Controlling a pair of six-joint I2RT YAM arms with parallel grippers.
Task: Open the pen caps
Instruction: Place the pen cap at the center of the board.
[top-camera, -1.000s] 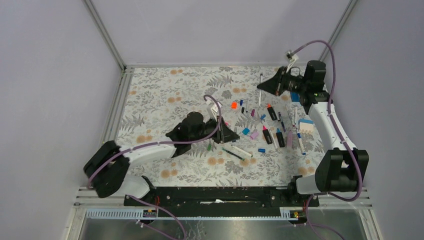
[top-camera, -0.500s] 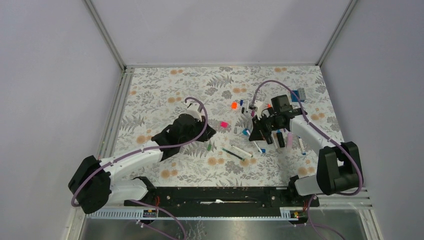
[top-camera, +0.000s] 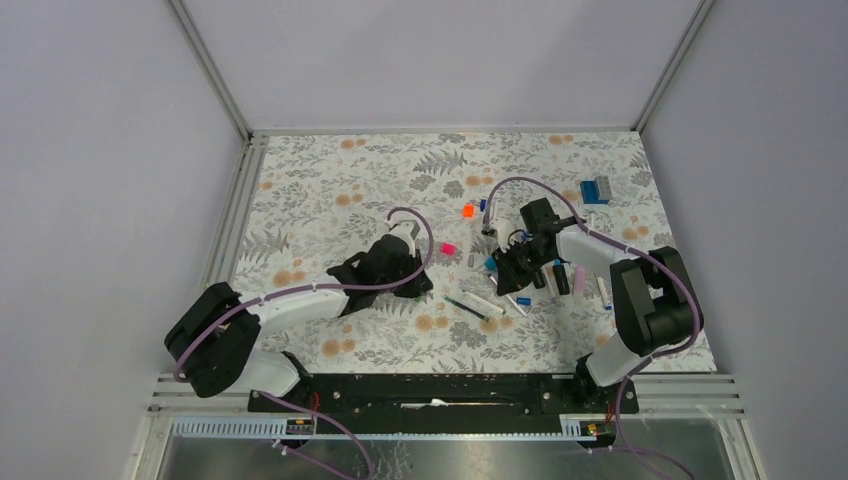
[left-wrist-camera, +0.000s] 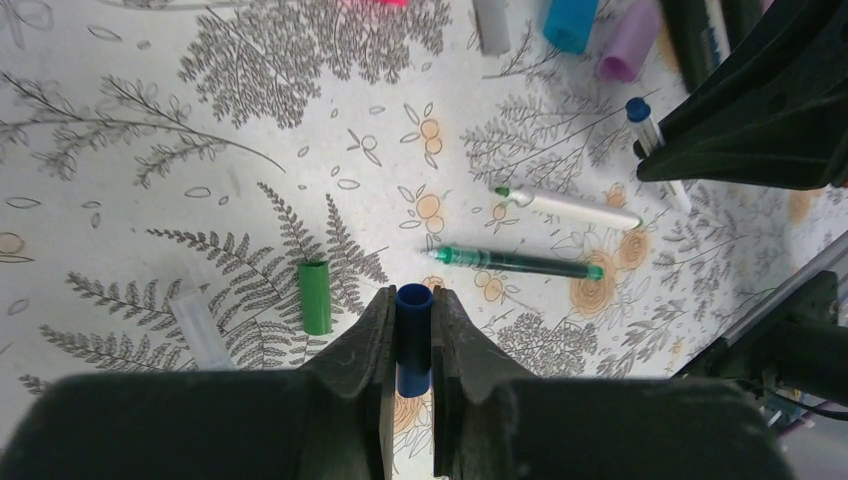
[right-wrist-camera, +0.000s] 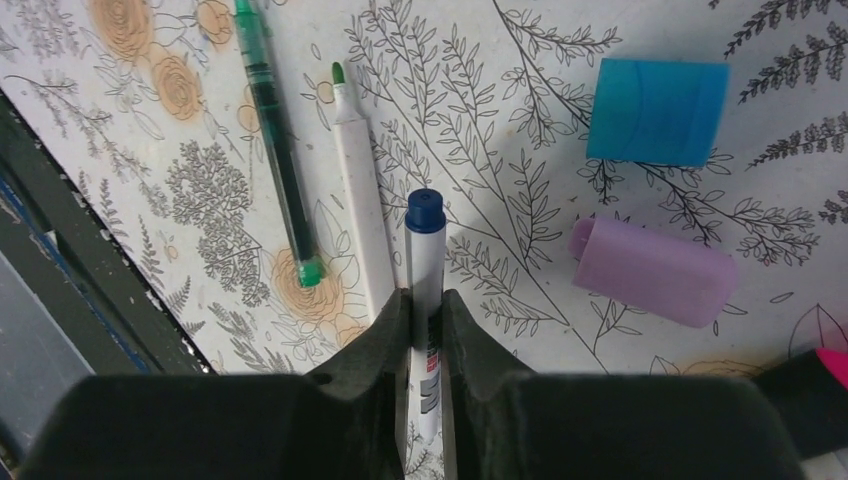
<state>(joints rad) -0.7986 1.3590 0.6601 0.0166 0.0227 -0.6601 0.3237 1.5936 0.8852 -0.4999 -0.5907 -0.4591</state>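
Pinched tight in the left claw (left-wrist-camera: 411, 300): one dark blue cap (left-wrist-camera: 413, 345), above the surface (left-wrist-camera: 120, 200). Clamped in the right claw (right-wrist-camera: 425, 300): one white pen (right-wrist-camera: 426, 250), dark blue end forward. Loose on the surface: one green cap (left-wrist-camera: 314, 297), one lilac cap (right-wrist-camera: 652, 272), one turquoise cap (right-wrist-camera: 656, 111), one green pen (left-wrist-camera: 520, 262), one green-tipped marker (left-wrist-camera: 570, 207).

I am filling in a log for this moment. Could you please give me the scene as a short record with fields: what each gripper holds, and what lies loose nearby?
left gripper: shut on dark blue cap
right gripper: shut on blue-ended pen
loose caps: green cap; light blue cap; lilac cap
loose pens: green pen and green-tipped white pen, side by side
surface: floral table
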